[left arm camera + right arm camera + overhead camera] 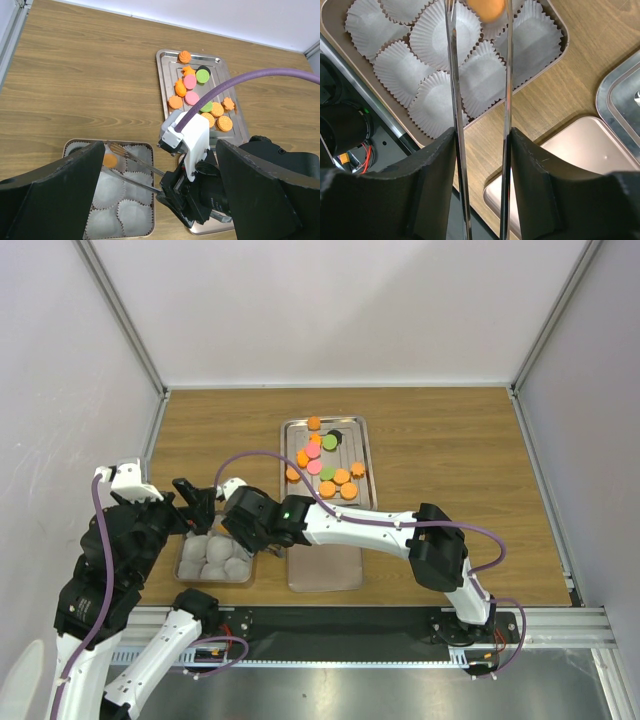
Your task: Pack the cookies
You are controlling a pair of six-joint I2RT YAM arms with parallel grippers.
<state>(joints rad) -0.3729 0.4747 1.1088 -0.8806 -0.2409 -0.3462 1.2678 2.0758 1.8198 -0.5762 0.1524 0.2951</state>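
Several cookies (325, 465), mostly orange with some pink, green and black, lie on the steel tray (353, 438). My right gripper (481, 135) is partly open around the two arms of metal tongs (451, 75). The tong tips stand slightly apart with one orange cookie (109, 160) between them, over a white paper cup (440, 30) at the far side of the small box (152, 200). I cannot tell whether the tips still touch it. My left gripper (161, 144) hangs open above the box with nothing between its fingers.
A rose-coloured metal lid (325, 565) lies right of the box, at the near end of the steel tray. The box holds several empty white paper cups (485, 75). The right arm's purple cable (235, 82) arches over the tray. White walls enclose the table.
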